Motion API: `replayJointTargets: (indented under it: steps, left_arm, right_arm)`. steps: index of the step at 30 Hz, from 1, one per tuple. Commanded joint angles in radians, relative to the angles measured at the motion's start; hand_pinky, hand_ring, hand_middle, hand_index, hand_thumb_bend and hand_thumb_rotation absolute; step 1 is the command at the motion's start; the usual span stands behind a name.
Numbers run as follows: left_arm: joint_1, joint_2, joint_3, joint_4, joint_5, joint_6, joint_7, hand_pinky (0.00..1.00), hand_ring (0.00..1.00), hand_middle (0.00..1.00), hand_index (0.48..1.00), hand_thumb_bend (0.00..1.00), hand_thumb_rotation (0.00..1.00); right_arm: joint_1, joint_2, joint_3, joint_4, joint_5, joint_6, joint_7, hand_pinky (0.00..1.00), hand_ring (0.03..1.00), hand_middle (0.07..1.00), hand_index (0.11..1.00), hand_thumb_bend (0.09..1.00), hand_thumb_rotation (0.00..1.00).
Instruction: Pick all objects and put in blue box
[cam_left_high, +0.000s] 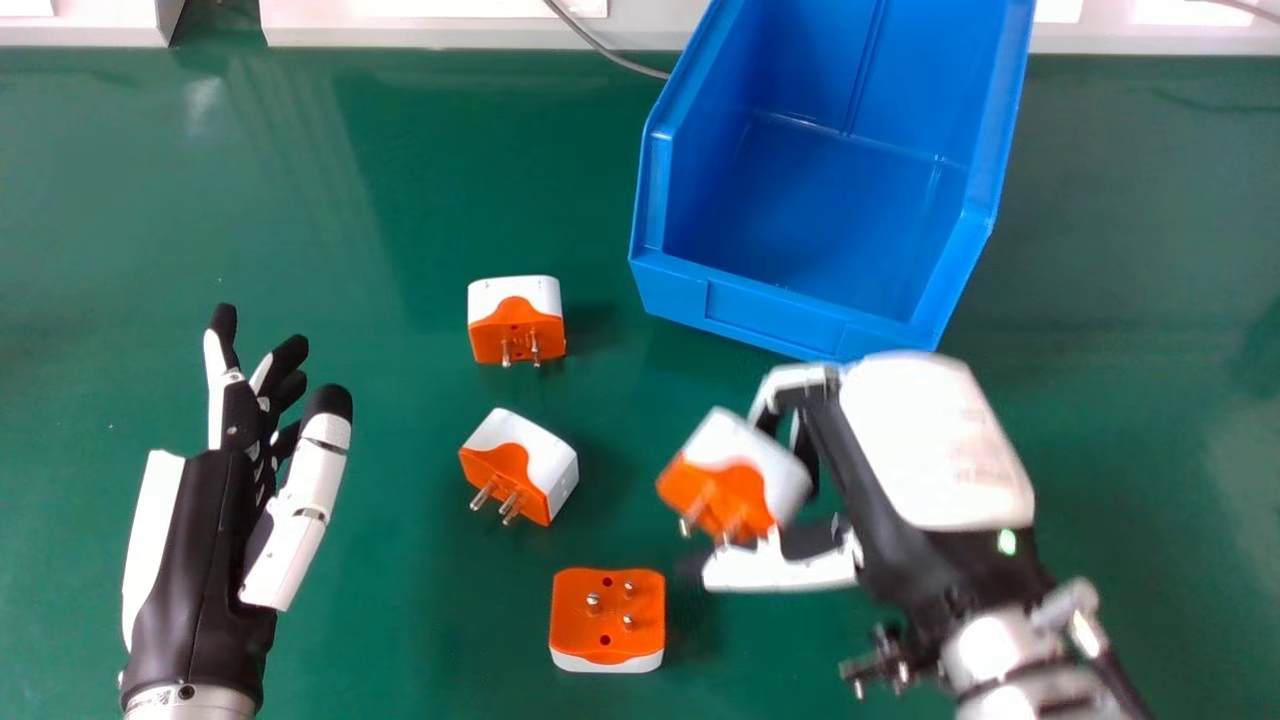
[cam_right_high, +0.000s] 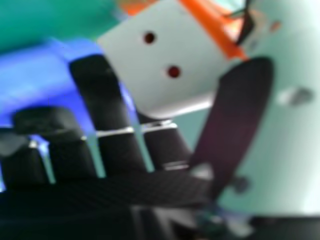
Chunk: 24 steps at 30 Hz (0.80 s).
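1. The right robot hand pinches a white-and-orange adapter between fingers and thumb, near the blue box's front wall.
2. That box opens upward, with room between its raised side walls.
3. The far adapter, middle adapter and near adapter sit apart, green worktop between them.
4. At the head view's left, the left robot hand is open and unladen, well apart from the box.
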Motion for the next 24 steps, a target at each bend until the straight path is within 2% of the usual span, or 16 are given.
replayJointTargets:
  steps: [1,3,5,9,14,17,20,24]
  left_arm:
    - [-0.013,0.007,0.005,-0.001,-0.001,0.001,0.002,0.89,0.95,0.95,0.964,0.3,0.81]
    - [-0.02,0.008,0.005,0.005,-0.003,0.005,0.001,0.9,0.95,0.95,0.967,0.3,0.82]
    - [-0.027,0.008,0.007,0.014,-0.007,0.005,-0.001,0.9,0.95,0.95,0.968,0.3,0.82]
    - [-0.03,0.003,0.008,0.012,-0.013,0.009,-0.003,0.91,0.95,0.96,0.974,0.29,0.83]
    - [-0.032,0.002,0.009,0.003,-0.019,0.019,-0.007,0.92,0.96,0.96,0.979,0.29,0.84]
    - [-0.03,0.003,0.008,-0.004,-0.016,0.023,-0.007,0.92,0.96,0.96,0.981,0.28,0.84]
    - [-0.027,0.005,0.01,-0.005,-0.013,0.022,-0.006,0.92,0.96,0.96,0.983,0.28,0.85]
    - [-0.025,0.004,0.013,-0.002,-0.017,0.019,-0.006,0.93,0.96,0.96,0.987,0.29,0.86]
  right_arm:
    - [-0.098,0.021,-0.031,-0.016,0.027,-0.035,-0.009,0.01,0.052,0.103,0.124,0.407,0.21]
    - [-0.186,0.035,-0.052,0.03,0.05,-0.053,-0.022,0.01,0.052,0.1,0.117,0.436,0.13]
    - [-0.266,0.045,-0.07,0.092,0.062,-0.068,-0.046,0.01,0.052,0.1,0.116,0.44,0.11]
    - [-0.408,0.059,-0.098,0.21,0.038,-0.058,-0.103,0.01,0.049,0.099,0.115,0.445,0.07]
    - [-0.539,0.057,-0.115,0.315,-0.007,-0.001,-0.137,0.01,0.052,0.099,0.121,0.446,0.05]
    - [-0.597,0.064,-0.125,0.357,-0.008,0.04,-0.143,0.01,0.053,0.099,0.124,0.447,0.05]
    - [-0.661,0.069,-0.131,0.403,-0.008,0.086,-0.141,0.01,0.05,0.096,0.125,0.446,0.05]
    - [-0.738,0.062,-0.135,0.487,-0.004,0.121,-0.156,0.01,0.053,0.106,0.155,0.442,0.06]
